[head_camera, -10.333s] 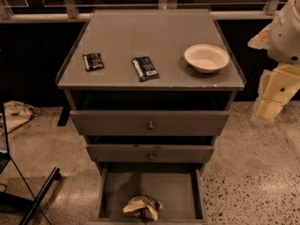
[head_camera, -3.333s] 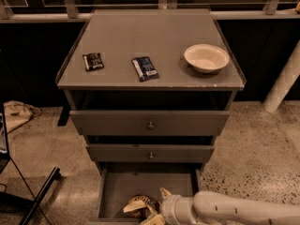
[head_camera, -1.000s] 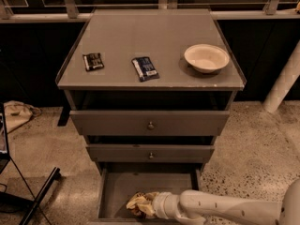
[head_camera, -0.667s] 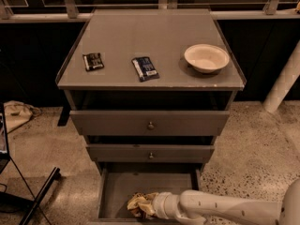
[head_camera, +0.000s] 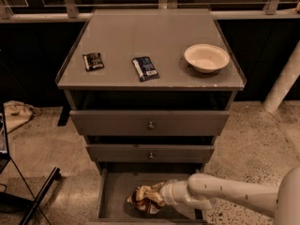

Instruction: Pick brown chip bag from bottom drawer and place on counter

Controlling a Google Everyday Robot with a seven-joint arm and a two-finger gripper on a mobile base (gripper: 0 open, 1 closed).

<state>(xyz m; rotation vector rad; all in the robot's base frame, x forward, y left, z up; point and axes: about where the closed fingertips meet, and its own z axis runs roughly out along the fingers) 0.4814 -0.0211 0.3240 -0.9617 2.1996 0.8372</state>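
The brown chip bag [head_camera: 142,199], crinkled with tan ends, is held in my gripper, being lifted off the floor of the open bottom drawer [head_camera: 114,198]. My white arm reaches in from the lower right, and my gripper [head_camera: 158,196] is down in the drawer, closed on the bag's right side. The gripper's end is hidden where it meets the bag. The grey counter [head_camera: 150,34] is above, at the top of the cabinet.
On the counter lie a small black packet [head_camera: 93,61], a small dark-blue packet [head_camera: 145,68] and a cream bowl [head_camera: 206,57]. The two upper drawers [head_camera: 151,124] stand slightly pulled out above the bag. A black stand leg [head_camera: 40,194] is on the floor at left, and a white pole [head_camera: 283,81] at right.
The arm has come from beside the cabinet into the bottom drawer and moved left up to the bag. Over the last second the arm has moved.
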